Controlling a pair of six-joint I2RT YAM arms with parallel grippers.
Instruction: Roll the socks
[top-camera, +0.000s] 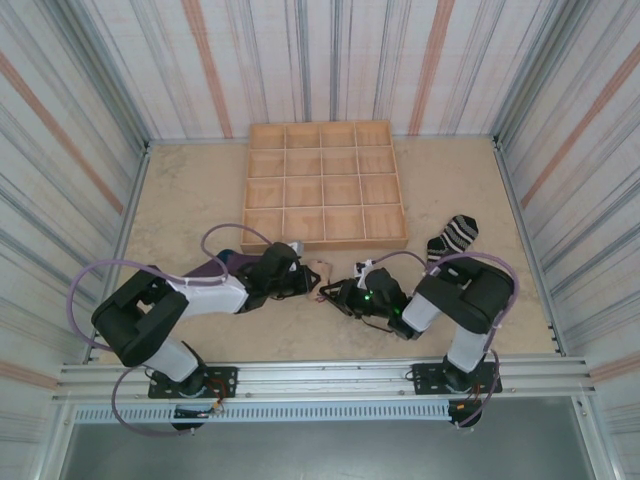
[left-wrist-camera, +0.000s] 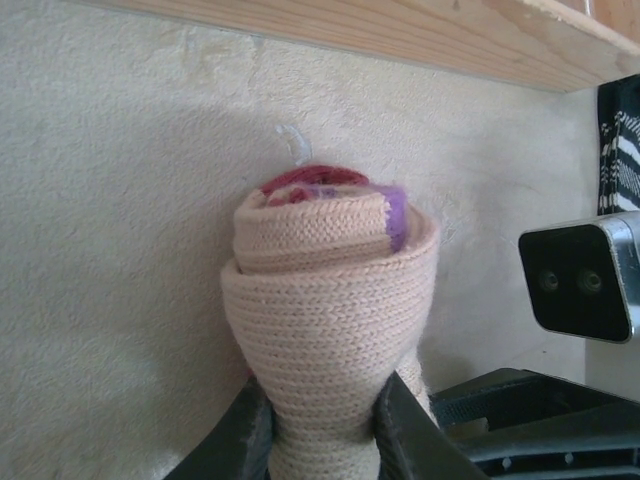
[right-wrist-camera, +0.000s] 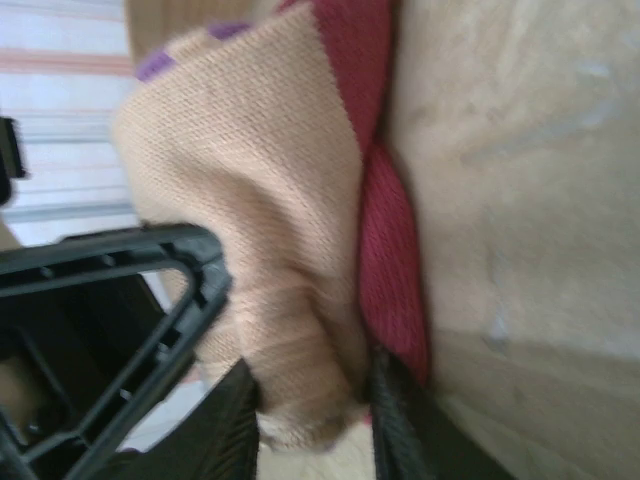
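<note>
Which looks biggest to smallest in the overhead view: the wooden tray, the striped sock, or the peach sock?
1. wooden tray
2. striped sock
3. peach sock, mostly hidden, so its place is unsure

The top view is lit evenly and brightly from above, and only soft shadows are thrown onto the table (top-camera: 200, 190); the wooden tray (top-camera: 325, 185) is shown crisply. In the left wrist view the peach sock (left-wrist-camera: 330, 300) is rendered sharply, with a faint shadow cast beside it. In the right wrist view the sock is blurred, and the striped wall (right-wrist-camera: 60, 100) is washed out.
</note>
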